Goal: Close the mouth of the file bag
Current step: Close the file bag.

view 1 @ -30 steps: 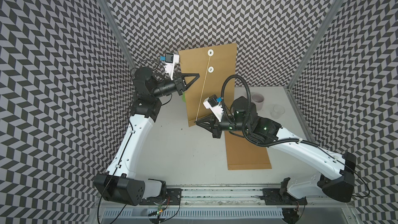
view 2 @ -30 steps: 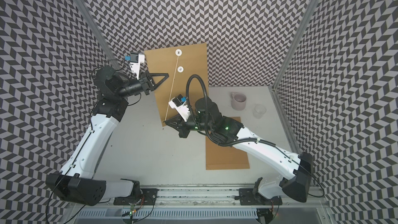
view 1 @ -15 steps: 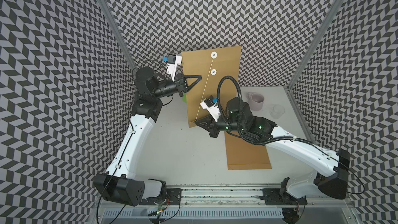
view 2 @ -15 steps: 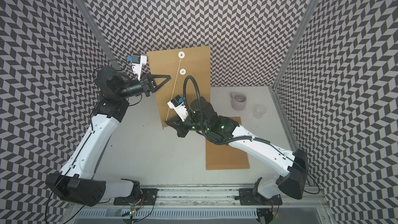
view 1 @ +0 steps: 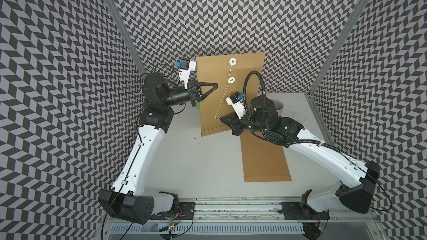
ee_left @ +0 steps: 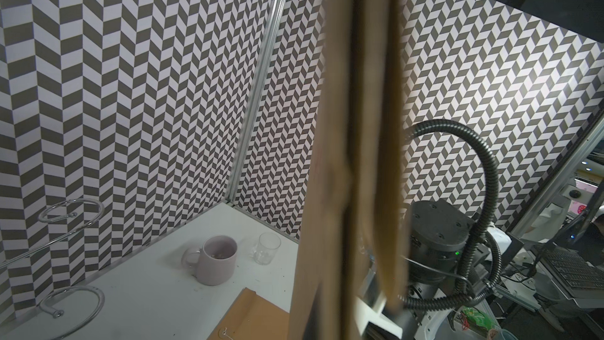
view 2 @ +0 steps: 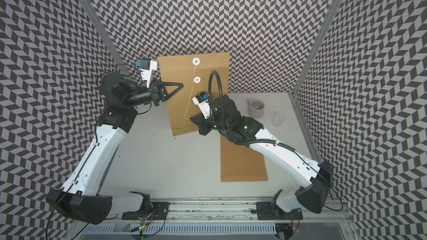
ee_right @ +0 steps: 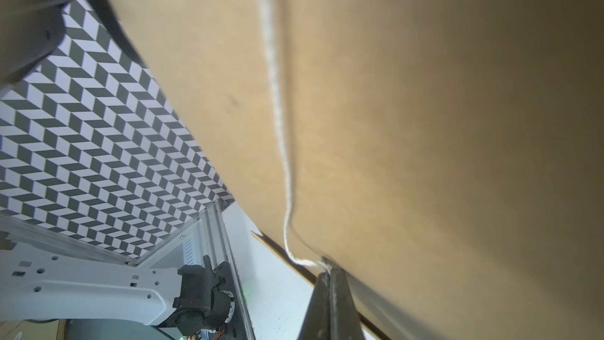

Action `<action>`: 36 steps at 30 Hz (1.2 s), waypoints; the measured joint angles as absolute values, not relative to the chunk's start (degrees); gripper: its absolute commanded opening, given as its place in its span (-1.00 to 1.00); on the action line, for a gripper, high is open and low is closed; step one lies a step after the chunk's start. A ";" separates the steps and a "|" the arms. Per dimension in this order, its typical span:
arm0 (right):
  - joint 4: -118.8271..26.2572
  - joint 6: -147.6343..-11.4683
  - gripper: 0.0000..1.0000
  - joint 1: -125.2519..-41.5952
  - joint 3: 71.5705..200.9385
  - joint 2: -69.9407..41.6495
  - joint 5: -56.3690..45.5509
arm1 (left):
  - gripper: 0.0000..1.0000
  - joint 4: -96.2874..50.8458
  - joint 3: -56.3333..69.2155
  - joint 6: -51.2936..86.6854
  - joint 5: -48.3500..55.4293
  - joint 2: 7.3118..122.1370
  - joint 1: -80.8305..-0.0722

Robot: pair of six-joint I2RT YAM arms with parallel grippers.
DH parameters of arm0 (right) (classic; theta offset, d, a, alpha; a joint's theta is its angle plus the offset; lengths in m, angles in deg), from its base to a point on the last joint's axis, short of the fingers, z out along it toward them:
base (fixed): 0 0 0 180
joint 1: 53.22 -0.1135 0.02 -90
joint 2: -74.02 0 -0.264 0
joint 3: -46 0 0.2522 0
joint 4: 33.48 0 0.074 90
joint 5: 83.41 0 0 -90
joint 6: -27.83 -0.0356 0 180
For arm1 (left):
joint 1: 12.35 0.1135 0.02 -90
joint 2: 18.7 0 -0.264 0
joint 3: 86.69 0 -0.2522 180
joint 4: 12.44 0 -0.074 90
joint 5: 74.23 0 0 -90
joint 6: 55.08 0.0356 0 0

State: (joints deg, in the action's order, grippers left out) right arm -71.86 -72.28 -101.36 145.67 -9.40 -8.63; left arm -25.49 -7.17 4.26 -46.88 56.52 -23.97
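The file bag (view 1: 208, 111) has swung: its upper right corner now sits further right and lower in the frame, so the top edge looks wider in both top views. The right fingers (view 1: 224, 120) have moved up and right, and the string (view 1: 226, 91) bows with a hook at its end instead of running straight. The left fingers (view 1: 215, 85) have slid slightly right and down. In a top view the right wrist covers more of the mug (view 1: 279, 106).

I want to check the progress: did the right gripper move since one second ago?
Yes. In a top view the right gripper, shut on the string, has shifted up the picture and right, nearer the mug.
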 measured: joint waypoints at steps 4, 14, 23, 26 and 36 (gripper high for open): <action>-72.86 -72.28 -1.00 -99.63 145.67 -9.38 -8.85 | -1.00 -25.49 -7.17 4.28 -47.15 56.49 -24.03; -72.91 -72.80 -1.00 -97.36 145.63 -8.06 -11.30 | -1.00 -25.47 -7.15 4.13 -46.60 56.49 -24.32; -72.62 -73.17 -1.00 -97.36 145.72 -6.14 -15.28 | -1.00 -23.24 -5.88 -0.35 -44.65 56.52 -23.47; -74.83 -73.11 -1.00 -97.54 147.92 -6.47 -15.26 | -1.00 -23.46 -4.88 -0.74 -43.10 56.54 -23.47; -76.86 -73.06 -1.00 -103.33 155.81 -9.31 -13.75 | -1.00 -22.43 0.50 -4.90 -37.33 57.26 -24.65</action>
